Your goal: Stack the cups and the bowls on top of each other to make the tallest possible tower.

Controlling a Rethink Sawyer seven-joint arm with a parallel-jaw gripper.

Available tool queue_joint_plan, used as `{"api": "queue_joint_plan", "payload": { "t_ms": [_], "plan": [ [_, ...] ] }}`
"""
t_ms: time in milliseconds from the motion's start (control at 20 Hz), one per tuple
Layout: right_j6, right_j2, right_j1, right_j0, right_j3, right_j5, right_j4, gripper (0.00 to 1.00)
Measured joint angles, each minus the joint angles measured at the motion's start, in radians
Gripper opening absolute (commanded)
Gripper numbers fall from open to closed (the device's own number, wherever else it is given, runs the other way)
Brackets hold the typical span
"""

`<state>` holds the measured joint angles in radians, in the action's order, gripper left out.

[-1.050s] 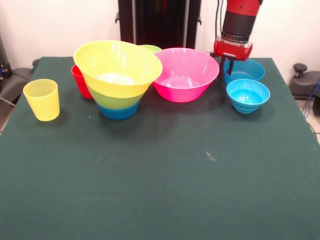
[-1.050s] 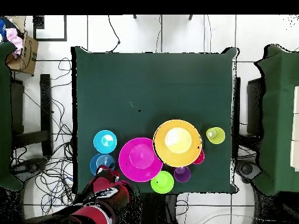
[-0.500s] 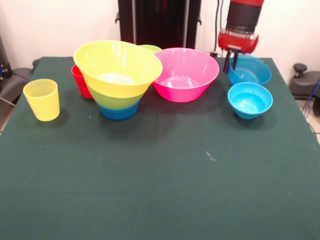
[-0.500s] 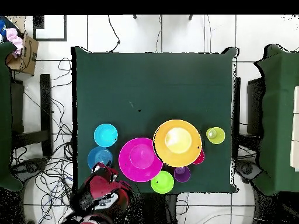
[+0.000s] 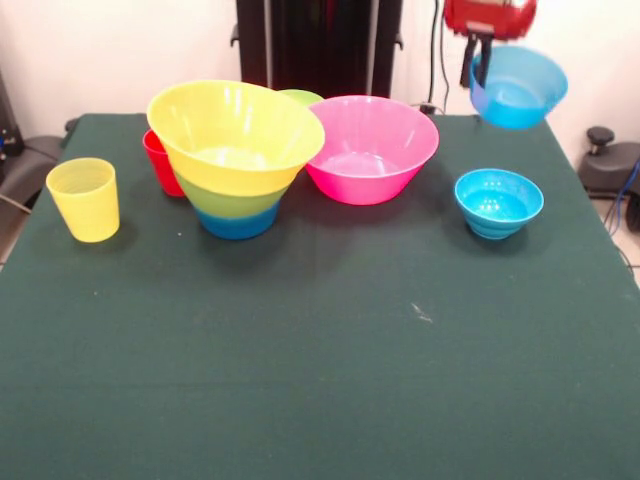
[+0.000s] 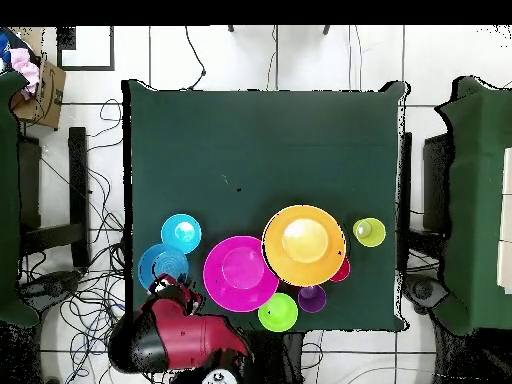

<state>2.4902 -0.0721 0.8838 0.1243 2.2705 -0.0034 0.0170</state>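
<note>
Above the table, end effector (image 5: 478, 62) has lifted blue bowl (image 5: 520, 88), seemingly tilted

Near half of the green table (image 5: 330, 380) wide open, far half crowded by pink bowl (image 5: 370, 148), stacked bowls (image 5: 235, 155), yellow cup (image 5: 84, 199)

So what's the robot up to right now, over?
Gripper shut on blue bowl, bowl off the table, tilted. Stacked tower and pink bowl sit apart, untouched. Nothing in the way.
</note>
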Motion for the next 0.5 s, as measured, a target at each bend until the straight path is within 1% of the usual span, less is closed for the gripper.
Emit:
{"api": "queue_joint_plan", "payload": {
  "t_ms": [100, 150, 250, 300, 350, 500],
  "plan": [
    [0.000, 0.039, 0.079, -0.063, 0.020, 0.067, 0.000, 0.00],
    [0.000, 0.064, 0.124, -0.105, 0.033, 0.104, 0.000, 0.00],
    [0.000, 0.104, 0.189, -0.175, 0.051, 0.158, 0.000, 0.00],
    [-0.005, 0.147, 0.257, -0.256, 0.068, 0.214, 0.002, 0.00],
    [-0.014, 0.170, 0.296, -0.306, 0.076, 0.249, 0.005, 0.00],
    [-0.037, 0.198, 0.355, -0.381, 0.083, 0.309, 0.007, 0.00]
  ]
}}
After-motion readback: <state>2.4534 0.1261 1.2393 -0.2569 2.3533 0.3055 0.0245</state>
